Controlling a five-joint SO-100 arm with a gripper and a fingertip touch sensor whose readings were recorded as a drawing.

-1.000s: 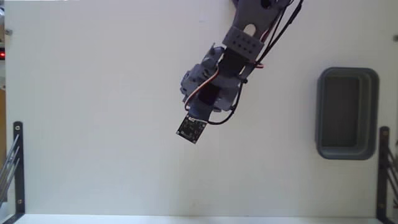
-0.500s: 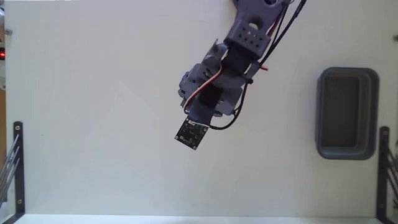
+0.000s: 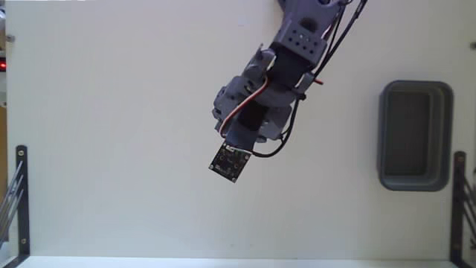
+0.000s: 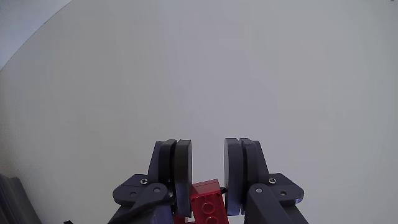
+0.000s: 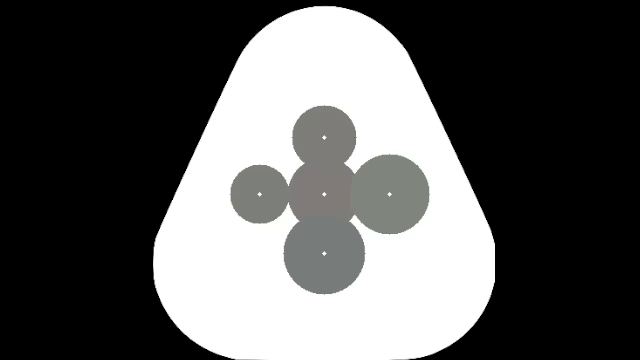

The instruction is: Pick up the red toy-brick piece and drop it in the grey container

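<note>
- Red toy-brick piece (image 4: 207, 200) seen only in the wrist view, low between the two pads of the gripper (image 4: 208, 163), near their roots rather than at the tips — likely seated deep so it cannot pivot out.
- Left pad close against the brick's left edge, right pad touching or just beside its right edge; a gap shows between the pads higher up. Judged as clamped on the brick, though true contact on the right side cannot be confirmed.
- Hidden in the fixed view: brick covered by the arm (image 3: 260, 97) and the small camera board (image 3: 228, 161) at its end.
- Nothing but bare white table (image 3: 111, 149) ahead of the pads in the wrist view — consistent with the brick being carried, not lying on the surface; height above the table cannot be told.
- Grey container (image 3: 415, 135) well apart, far to the right in the fixed view, empty as far as its dark inside shows.
- Next move, by judgement: a swing to the right until over the tray, release only once above its rim — early release would drop the brick on the table.
</note>
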